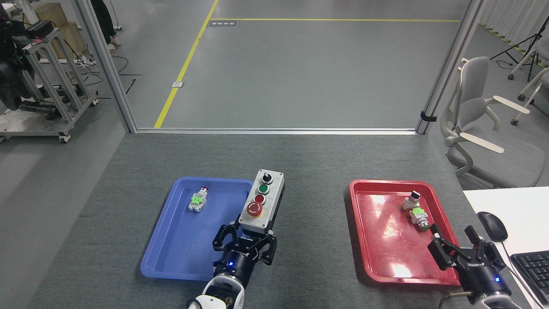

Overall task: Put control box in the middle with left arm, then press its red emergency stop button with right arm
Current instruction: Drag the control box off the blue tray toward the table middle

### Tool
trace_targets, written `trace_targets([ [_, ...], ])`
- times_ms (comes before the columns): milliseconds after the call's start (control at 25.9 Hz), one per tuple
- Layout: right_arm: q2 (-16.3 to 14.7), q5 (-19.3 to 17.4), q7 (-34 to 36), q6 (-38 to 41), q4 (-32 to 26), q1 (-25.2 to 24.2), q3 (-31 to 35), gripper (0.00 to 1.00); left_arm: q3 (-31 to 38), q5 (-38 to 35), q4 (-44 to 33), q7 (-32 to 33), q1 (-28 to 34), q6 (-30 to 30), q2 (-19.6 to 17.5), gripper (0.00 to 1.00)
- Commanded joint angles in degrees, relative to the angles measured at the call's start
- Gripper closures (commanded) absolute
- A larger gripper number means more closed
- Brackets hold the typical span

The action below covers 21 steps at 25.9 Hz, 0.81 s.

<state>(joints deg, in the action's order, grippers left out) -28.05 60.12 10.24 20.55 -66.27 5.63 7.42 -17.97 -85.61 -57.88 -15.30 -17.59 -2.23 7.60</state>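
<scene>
The control box [269,192], with a light grey faceplate and a black base, hangs tilted above the right rim of the blue tray [180,244]. My left gripper [245,239] is shut on its near end. The red emergency stop button [254,209] is the control nearest to my gripper, with a small red, a green and a black knob beyond it. The middle [315,223] is bare dark grey tabletop just right of the box. My right gripper [454,241] stands open over the near right corner of the red tray [381,244], holding nothing.
A small switch with a green tag [197,200] lies in the blue tray. Two loose switches [416,210] lie at the back right of the red tray. At the right stand a white desk [514,206] with a mouse [492,225] and a keyboard [532,266].
</scene>
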Motion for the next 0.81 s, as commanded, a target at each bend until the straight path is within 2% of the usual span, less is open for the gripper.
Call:
trace_targets([
  [0,-0.16,0.0,-0.04,-0.07,0.0,0.0,-0.04,0.0,-10.24,6.33,-0.04,2.64,-1.83,-5.59,0.48,1.0],
  [116,-0.16,0.0,-0.04,-0.16,0.0,0.0,0.05,0.0,-14.2,12.04,0.05,2.38,-2.8,-7.7,0.48,1.0],
  [309,-0.25,0.0,-0.04,-0.25,0.0,0.0,-0.04,0.0,-18.95,17.05,3.56,1.67,-2.8,-10.51,0.4,1.0],
  [772,-0.16,0.0,-0.04,0.02,0.09,-0.44,0.05,0.0,-20.71,21.1,11.12,-1.67,-2.97,-11.48,0.48,1.0],
])
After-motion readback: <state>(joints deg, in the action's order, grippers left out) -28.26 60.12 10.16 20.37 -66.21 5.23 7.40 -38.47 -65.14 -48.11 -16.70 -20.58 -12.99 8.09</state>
